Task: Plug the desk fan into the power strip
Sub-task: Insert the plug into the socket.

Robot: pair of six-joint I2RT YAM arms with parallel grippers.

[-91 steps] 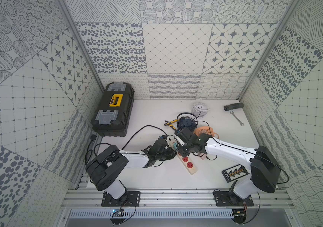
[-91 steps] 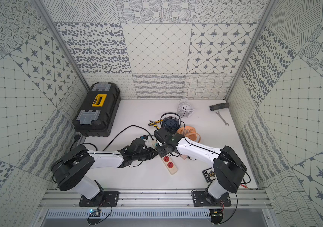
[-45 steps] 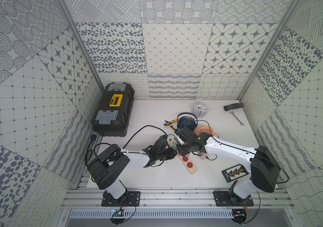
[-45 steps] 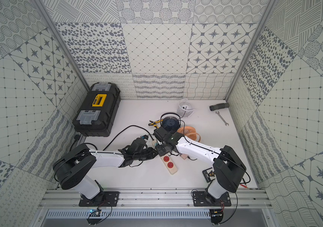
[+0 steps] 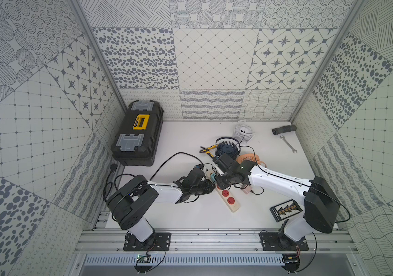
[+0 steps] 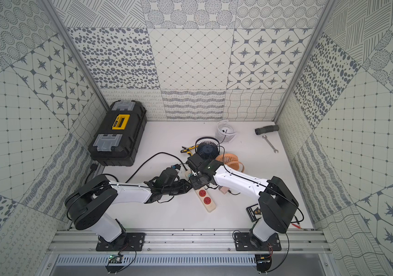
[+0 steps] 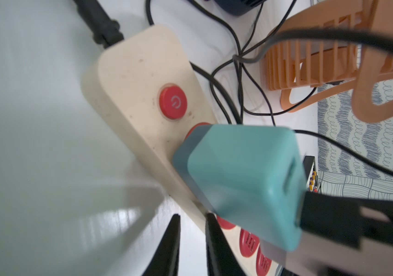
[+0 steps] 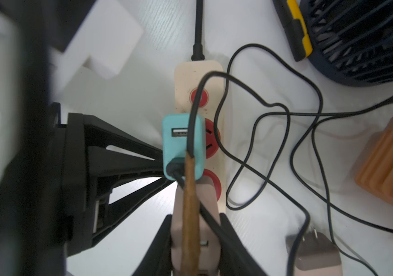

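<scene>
White table (image 5: 190, 215), patterned tile walls (image 5: 214, 59) on three sides; black toolbox (image 5: 138, 133) at back left. The strip (image 5: 234, 209) lies slantwise mid-table, with a teal adapter (image 8: 178, 143) seated in the socket next to its button. Both arms reach low, wrists meeting over the strip's cord end. On the left gripper (image 7: 192, 222) the jaws are narrowly parted with nothing between, one fingertip against the strip's edge. The right gripper (image 8: 195, 219) is clenched on a pink plug (image 8: 208, 198) at the next socket; whether it is seated cannot be told.
</scene>
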